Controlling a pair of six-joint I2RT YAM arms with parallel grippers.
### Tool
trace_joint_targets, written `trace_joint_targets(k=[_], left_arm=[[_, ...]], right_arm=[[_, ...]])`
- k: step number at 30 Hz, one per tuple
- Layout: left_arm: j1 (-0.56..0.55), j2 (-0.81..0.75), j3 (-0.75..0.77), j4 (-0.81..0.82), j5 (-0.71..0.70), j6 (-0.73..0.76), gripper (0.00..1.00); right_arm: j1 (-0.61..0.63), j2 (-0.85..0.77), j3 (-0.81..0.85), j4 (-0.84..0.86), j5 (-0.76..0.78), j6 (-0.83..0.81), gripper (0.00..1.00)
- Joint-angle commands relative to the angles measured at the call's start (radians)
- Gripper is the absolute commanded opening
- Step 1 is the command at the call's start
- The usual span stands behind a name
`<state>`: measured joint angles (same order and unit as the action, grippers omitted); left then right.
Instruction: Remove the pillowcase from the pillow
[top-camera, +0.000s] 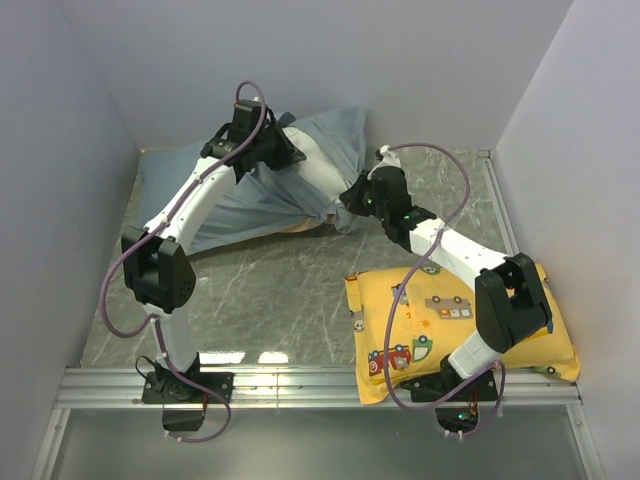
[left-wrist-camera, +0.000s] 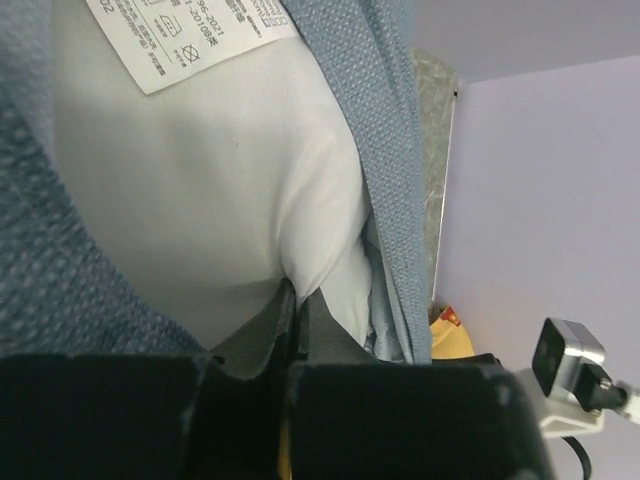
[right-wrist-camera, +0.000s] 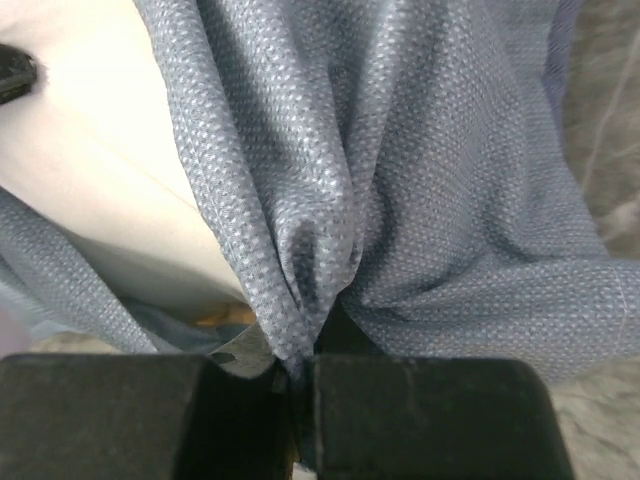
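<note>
The blue-grey pillowcase (top-camera: 230, 205) lies bunched at the back of the table, part way off the white pillow (top-camera: 318, 172). My left gripper (top-camera: 283, 152) is shut on a pinch of the white pillow (left-wrist-camera: 230, 180); a care label (left-wrist-camera: 190, 35) shows on the pillow, and pillowcase fabric (left-wrist-camera: 385, 120) hangs at its sides. My right gripper (top-camera: 352, 195) is shut on a fold of the pillowcase (right-wrist-camera: 400, 180) at the pillow's near right end. White pillow (right-wrist-camera: 90, 150) shows to the left in the right wrist view.
A yellow cartoon-vehicle print pillowcase (top-camera: 450, 320) lies at the near right under the right arm. Lilac walls enclose the table on the left, back and right. A metal rail (top-camera: 320, 385) runs along the near edge. Grey marbled table surface (top-camera: 270, 290) lies between the arms.
</note>
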<state>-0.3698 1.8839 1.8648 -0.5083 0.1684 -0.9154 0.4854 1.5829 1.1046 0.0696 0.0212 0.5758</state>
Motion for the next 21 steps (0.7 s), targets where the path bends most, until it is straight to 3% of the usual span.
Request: trace_joint_targets(k=[1, 6, 10, 13, 14, 16, 21], left_arm=[[0.123, -0.091, 0.142, 0.209, -0.205, -0.005, 0.00], [0.123, -0.120, 0.059, 0.247, -0.179, -0.011, 0.00], [0.115, -0.129, -0.001, 0.278, -0.162, -0.019, 0.00], [0.106, -0.128, -0.024, 0.283, -0.159, -0.008, 0.00], [0.103, -0.124, -0.021, 0.268, -0.165, -0.004, 0.00], [0.106, -0.124, -0.015, 0.248, -0.165, 0.009, 0.00], [0.149, -0.157, -0.019, 0.238, -0.204, 0.018, 0.00]], right_arm=[[-0.084, 0.005, -0.088, -0.209, 0.065, -0.030, 0.03], [-0.113, 0.019, -0.088, -0.163, -0.048, -0.022, 0.17], [-0.117, 0.032, -0.075, -0.156, -0.078, -0.017, 0.18], [-0.117, 0.035, -0.077, -0.156, -0.078, -0.016, 0.18], [-0.119, 0.035, -0.075, -0.162, -0.072, -0.014, 0.10], [-0.129, 0.037, -0.080, -0.175, -0.040, -0.014, 0.06], [-0.188, 0.019, -0.143, -0.156, -0.038, -0.014, 0.04]])
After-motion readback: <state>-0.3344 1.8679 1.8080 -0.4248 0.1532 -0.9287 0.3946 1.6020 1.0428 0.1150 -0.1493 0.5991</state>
